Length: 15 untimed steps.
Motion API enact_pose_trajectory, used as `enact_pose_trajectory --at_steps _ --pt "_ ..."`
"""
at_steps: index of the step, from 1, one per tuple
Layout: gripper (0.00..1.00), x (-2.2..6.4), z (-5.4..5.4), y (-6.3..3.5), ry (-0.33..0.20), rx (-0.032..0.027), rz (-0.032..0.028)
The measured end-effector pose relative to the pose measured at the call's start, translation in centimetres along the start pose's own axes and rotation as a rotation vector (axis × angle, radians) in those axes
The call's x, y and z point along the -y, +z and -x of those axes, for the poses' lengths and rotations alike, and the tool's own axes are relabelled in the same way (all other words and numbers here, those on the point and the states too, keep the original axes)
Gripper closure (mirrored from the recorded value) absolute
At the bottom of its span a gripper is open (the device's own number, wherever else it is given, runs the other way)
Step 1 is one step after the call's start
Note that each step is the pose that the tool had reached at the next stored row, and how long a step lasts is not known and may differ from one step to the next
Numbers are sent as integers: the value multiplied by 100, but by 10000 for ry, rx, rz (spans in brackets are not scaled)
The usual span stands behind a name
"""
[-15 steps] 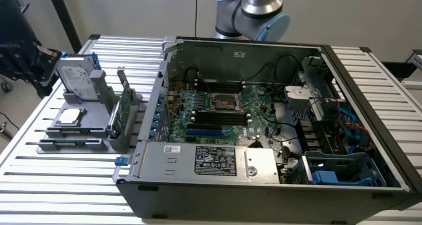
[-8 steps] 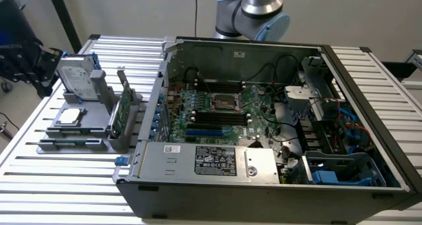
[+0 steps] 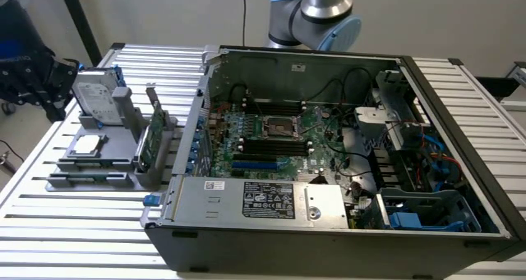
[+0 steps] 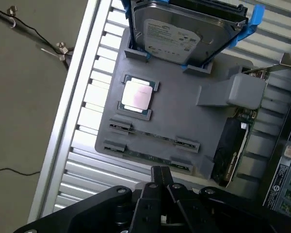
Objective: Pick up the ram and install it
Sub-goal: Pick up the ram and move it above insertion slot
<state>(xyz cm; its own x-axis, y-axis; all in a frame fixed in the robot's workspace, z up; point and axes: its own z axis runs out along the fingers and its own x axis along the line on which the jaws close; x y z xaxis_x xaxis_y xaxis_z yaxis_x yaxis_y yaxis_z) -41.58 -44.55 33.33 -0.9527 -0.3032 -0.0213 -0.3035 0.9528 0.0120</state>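
Note:
Two thin green ram sticks stand on edge in clips on a grey holder (image 4: 179, 111): one ram (image 4: 153, 138) further in, the other (image 4: 140, 156) along the holder's near edge. My gripper (image 4: 161, 174) is shut with nothing between its black fingers, and hovers just off that edge, closest to the second stick. In the exterior view the holder (image 3: 115, 151) sits on the slatted table at the exterior view's left, beside the open computer case (image 3: 329, 231). The black memory slots (image 3: 271, 148) lie on the motherboard inside the case.
On the holder also stand a silver hard drive (image 4: 184, 29) in blue clips, a processor chip (image 4: 136, 94) and a taller green expansion card (image 4: 233, 150) with a metal bracket. Cables and drive cages fill the case's right side (image 3: 411, 163). The arm's joint (image 3: 324, 12) rises behind the case.

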Motion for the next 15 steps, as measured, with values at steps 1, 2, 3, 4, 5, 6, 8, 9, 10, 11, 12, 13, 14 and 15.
enact_pose_trajectory --at_steps 1,2,3,4,5,6,8,9,10,11,12,13,14,15 --pt "89 0 0 3 -184 -2 4" --pt "89 0 0 6 -365 -5 8" --pt "89 0 0 9 -543 -8 11" --pt "89 0 -1 13 -724 -9 15" --pt "89 0 -1 17 -920 -11 19" --pt "89 0 -1 20 -1100 -13 23" --pt "89 0 -1 26 -1459 -18 31" --pt "89 0 -1 29 -1639 -20 35" --pt "89 0 -1 33 -1818 -22 39" --pt "89 0 -1 36 -2000 -25 43" --pt "89 1 -1 39 -2184 -27 47" --pt "89 0 -1 42 -2363 -29 50" --pt "89 1 -1 45 -2550 -32 54" --pt "89 1 -1 49 -2728 -33 58"
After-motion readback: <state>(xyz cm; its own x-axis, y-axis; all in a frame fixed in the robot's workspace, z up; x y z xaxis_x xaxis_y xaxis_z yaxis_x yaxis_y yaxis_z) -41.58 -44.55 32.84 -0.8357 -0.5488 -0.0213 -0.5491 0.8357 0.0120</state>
